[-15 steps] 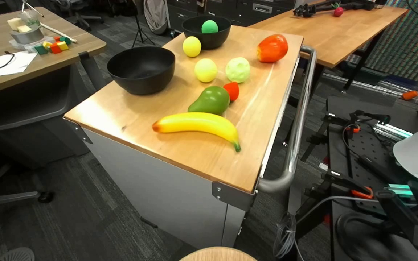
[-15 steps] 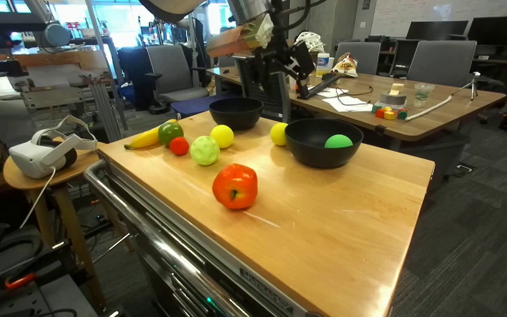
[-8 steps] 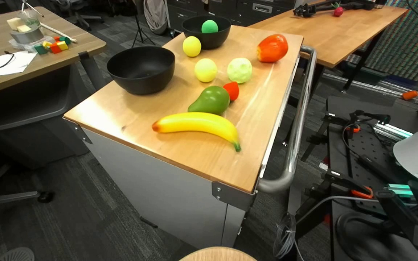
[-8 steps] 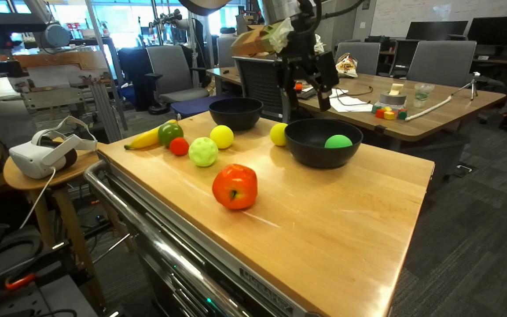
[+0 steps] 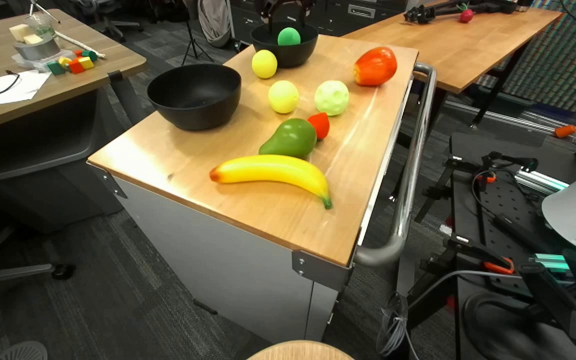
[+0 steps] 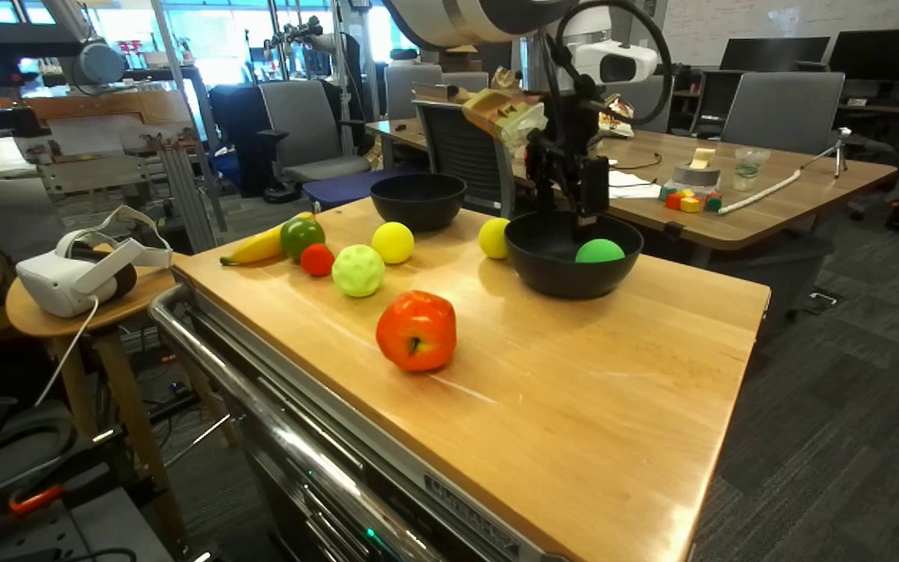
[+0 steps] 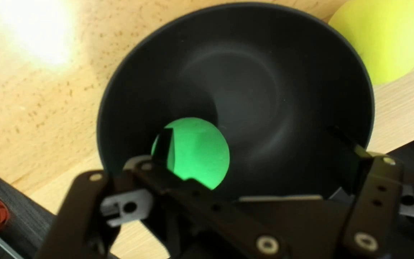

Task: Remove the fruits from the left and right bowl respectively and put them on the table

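Green ball [image 7: 204, 153] in black bowl [image 7: 244, 86] looks light and soft, best pinched across its middle; end effector [image 7: 253, 138] spread wide, empty

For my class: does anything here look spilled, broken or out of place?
Nothing looks spilled or broken, and both black bowls stand upright. One oddity: in an exterior view, a red radish-like thing lies on a separate wooden table, apart from the fruits.
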### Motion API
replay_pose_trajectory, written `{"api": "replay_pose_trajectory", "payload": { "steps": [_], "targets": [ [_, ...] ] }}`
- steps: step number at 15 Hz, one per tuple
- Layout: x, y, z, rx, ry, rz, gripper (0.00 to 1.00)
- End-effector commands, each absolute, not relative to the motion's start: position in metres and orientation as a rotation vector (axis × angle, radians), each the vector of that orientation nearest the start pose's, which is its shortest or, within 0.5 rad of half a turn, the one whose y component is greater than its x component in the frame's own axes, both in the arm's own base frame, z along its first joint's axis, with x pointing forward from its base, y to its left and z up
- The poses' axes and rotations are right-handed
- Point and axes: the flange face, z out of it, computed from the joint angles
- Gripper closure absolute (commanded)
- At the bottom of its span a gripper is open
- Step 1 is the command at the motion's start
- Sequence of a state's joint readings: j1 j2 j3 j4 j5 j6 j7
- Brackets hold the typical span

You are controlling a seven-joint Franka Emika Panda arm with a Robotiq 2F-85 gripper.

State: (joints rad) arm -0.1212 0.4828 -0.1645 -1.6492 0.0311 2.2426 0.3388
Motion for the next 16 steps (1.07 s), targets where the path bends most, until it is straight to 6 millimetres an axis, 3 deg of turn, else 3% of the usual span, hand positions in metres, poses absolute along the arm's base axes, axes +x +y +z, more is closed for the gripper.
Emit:
{"api": "replay_pose_trajectory", "payload": {
  "steps": [1, 7, 16],
  "targets": [
    [0.689, -0.190, 0.341, -2.986, 1.090, -0.204, 0.00],
    [0.701, -0.198, 0.328, -2.974, 1.197, -0.206, 0.00],
    [0.694, -0.199, 0.308, -3.001, 1.236, -0.112, 0.00]
  ]
}}
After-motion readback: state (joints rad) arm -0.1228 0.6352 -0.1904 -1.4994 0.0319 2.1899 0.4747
